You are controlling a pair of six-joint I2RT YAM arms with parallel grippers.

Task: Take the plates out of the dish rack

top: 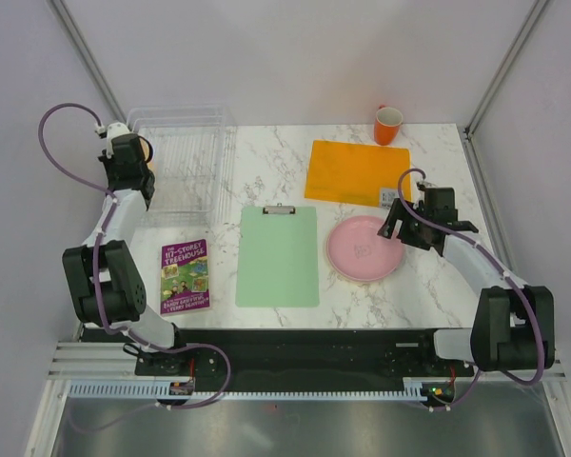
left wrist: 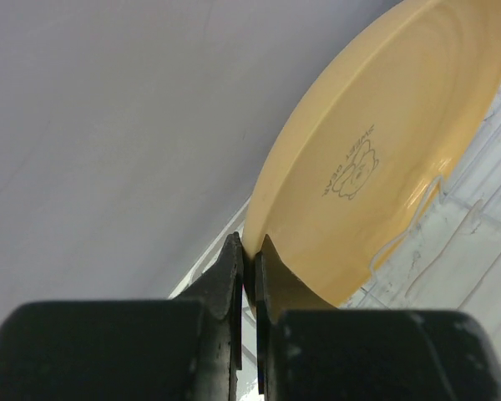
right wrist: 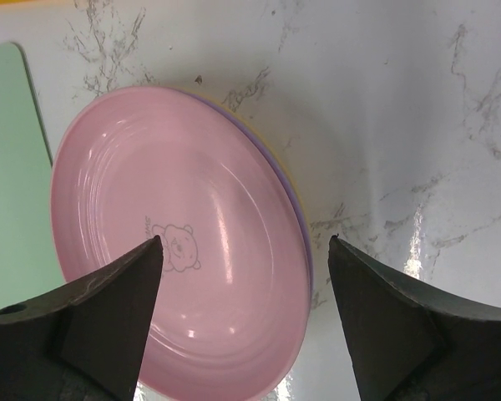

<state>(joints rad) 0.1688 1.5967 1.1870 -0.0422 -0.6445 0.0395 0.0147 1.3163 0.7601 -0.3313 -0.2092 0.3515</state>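
My left gripper (top: 136,164) is at the left wall of the clear wire dish rack (top: 186,176). In the left wrist view it (left wrist: 250,251) is shut on the rim of a yellow-orange plate (left wrist: 384,150), which is tilted on edge over the rack's wires (left wrist: 430,196). A sliver of that plate (top: 148,152) shows in the top view. A pink plate (top: 364,248) lies on the table, stacked on a lilac plate (right wrist: 299,217) with a yellow rim (right wrist: 277,157) under it. My right gripper (right wrist: 244,242) is open and empty above the stack's right side; it also shows in the top view (top: 398,228).
A green clipboard (top: 278,255) lies at the middle, a purple book (top: 186,276) at front left, an orange sheet (top: 357,171) at back right and an orange mug (top: 387,125) behind it. Walls enclose the table on three sides.
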